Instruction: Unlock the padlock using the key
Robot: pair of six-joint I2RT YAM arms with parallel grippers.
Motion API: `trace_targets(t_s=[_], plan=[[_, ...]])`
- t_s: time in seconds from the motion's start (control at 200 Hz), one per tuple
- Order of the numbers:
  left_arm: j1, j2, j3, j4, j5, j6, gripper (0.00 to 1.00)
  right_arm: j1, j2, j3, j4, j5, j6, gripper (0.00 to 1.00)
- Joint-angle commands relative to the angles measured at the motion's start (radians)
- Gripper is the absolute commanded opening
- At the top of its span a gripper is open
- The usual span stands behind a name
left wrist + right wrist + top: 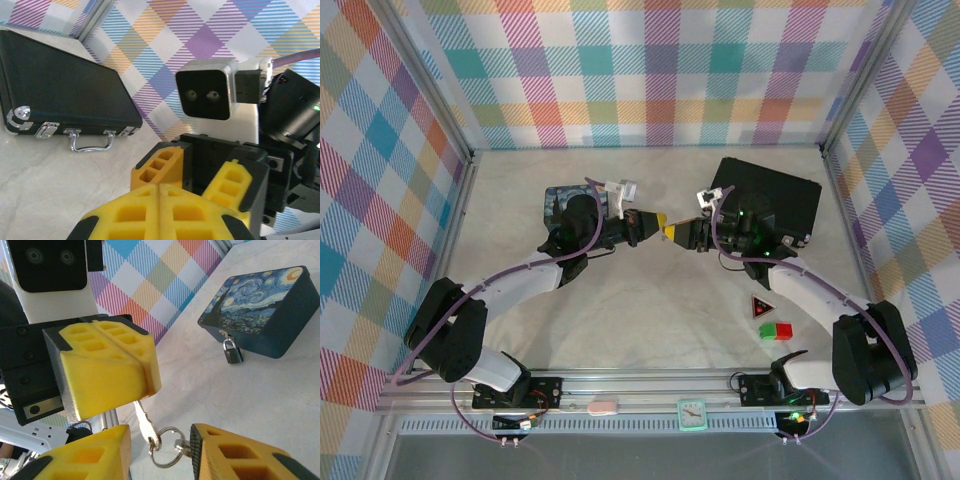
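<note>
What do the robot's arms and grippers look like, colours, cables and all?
Left arm and right arm have white shells with black joints, and a purple cable loops along each. The left gripper and right gripper are black with chunky yellow fingers moulded with rectangular pockets. A boxy camera with a black face tops each wrist.

- Bright, even and diffuse, seemingly from overhead; only faint soft shadows on the pale table (650,300) below the black case (772,203).
- Small glints on the silver latches (48,131) along the case's front edge.
- Sharp at the case, softer close to the lens below it.
</note>
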Motion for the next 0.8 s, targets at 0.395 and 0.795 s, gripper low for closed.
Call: trace_targets(t_s=[0.395,0.795], plan=[[0.003,-0.005,-0.012,0.096,0.028,-0.084,0.0,0.014,0.048,0.012,0.145,-0.066,0.069,0.21],[0.003,0.002,-0.025,0.136,-0.022,-0.117,0.0,0.026,0.043,-0.021,0.149,-0.047,0.083,0.09]])
